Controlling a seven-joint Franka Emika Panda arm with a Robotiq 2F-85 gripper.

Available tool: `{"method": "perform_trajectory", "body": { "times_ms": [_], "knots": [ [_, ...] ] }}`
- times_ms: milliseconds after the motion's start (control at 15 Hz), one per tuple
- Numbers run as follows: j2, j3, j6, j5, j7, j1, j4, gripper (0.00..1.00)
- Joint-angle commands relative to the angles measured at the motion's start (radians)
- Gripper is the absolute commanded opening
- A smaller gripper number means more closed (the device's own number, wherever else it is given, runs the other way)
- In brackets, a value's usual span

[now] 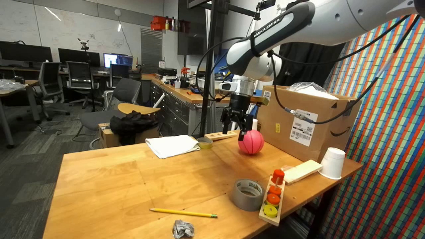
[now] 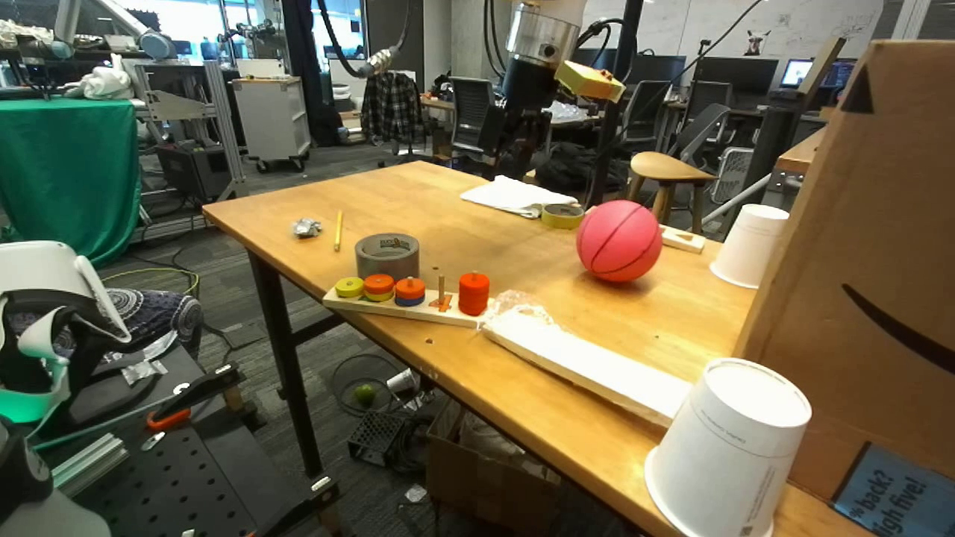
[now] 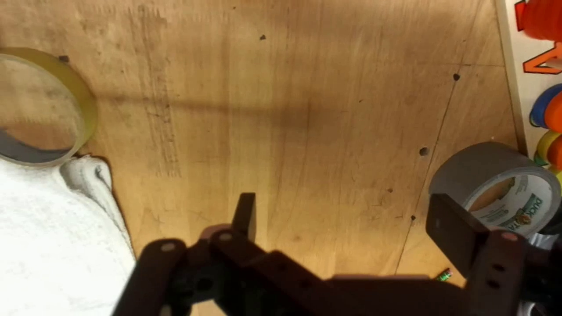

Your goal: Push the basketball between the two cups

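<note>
A: Where do we find the ball relative to its goal?

B: It rests on the table, outside the gap. We note the far cup and the near cup upside down and well apart, each close to the cardboard box; the ball lies out from the line joining them, nearer the far cup.

A: And the gripper?

B: In the wrist view we see its two fingers spread wide, with bare table between them and no ball in sight. It hangs above the table, holding nothing.

A: How much of the task, then, may we mark as done?

B: Little, in our judgement. The cups stand in place, but the ball is not yet between them, and the gripper is apart from it. The whole push seems left: we would lower the gripper on the ball's side away from the box, then nudge it toward the gap. A hard shove could send it rolling into the far cup; the plank by the near cup leaves less room there.
</note>
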Motion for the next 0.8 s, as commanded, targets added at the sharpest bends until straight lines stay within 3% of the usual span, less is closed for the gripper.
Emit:
{"method": "perform_trajectory", "body": {
  "times_ms": [0, 733],
  "knots": [
    [0.070, -0.001, 0.036, 0.001, -0.045, -0.017, 0.068, 1.00],
    [0.204, -0.012, 0.054, -0.030, -0.033, -0.059, 0.186, 1.00]
  ]
}}
